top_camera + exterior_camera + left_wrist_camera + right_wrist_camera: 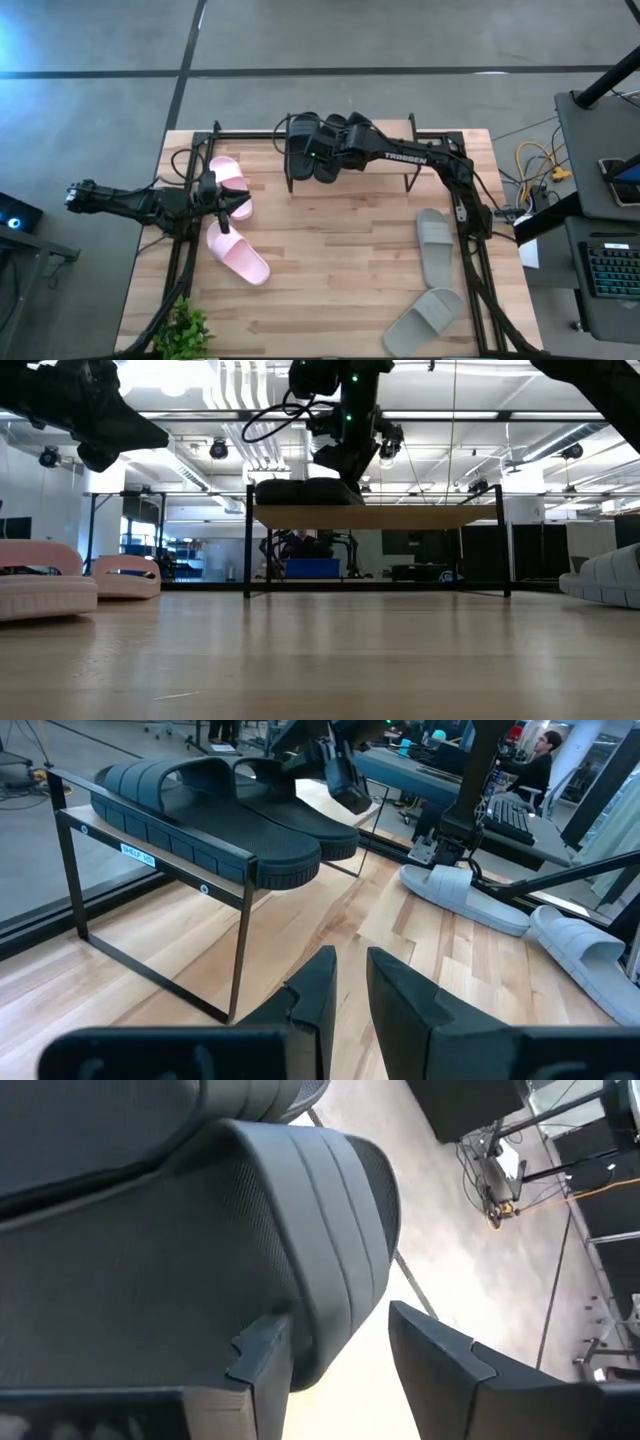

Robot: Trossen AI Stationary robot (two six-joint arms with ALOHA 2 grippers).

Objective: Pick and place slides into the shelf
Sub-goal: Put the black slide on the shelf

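With 2 black slides (315, 148) shelved, right gripper (330, 150) open

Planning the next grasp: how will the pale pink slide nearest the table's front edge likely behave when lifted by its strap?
The pale pink foam-looking slide probably is light for its size. Its thick moulded sole suggests it would sag only slightly. Lying flat on the wooden table, it looks unlikely to roll or tip, though hung by the strap it may swing.

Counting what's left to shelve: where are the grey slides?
In the high view, both grey slides lie on the table's right side, by the right arm's base, off the shelf.
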